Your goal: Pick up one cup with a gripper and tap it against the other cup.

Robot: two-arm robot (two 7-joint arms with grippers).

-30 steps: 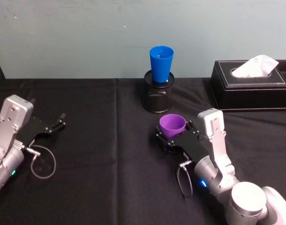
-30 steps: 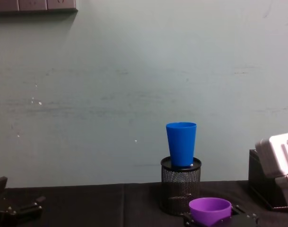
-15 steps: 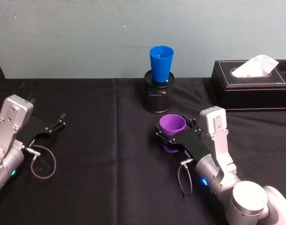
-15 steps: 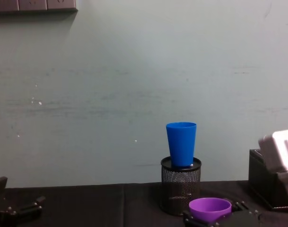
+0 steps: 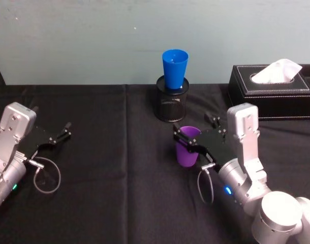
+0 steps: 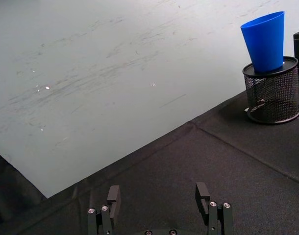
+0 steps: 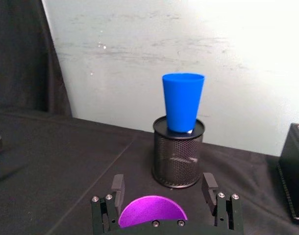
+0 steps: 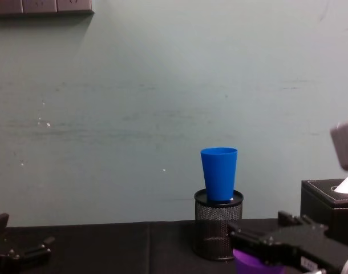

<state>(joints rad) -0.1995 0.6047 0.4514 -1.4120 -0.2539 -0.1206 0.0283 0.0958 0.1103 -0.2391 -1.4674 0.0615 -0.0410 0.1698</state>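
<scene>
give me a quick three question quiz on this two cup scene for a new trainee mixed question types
1. True or false: the blue cup stands on the black mesh pen holder.
2. Which gripper is at the purple cup? A) left B) right
3. Fill in: the black box right of the pen holder holds ____.

Key
1. True.
2. B, the right gripper; the left gripper is idle, open.
3. Tissues.

no readable text, labels or numbers anywhere

The purple cup (image 5: 187,150) stands upright by the right gripper (image 5: 195,136). The blue cup (image 5: 175,68) is seated upright, behind it.
</scene>
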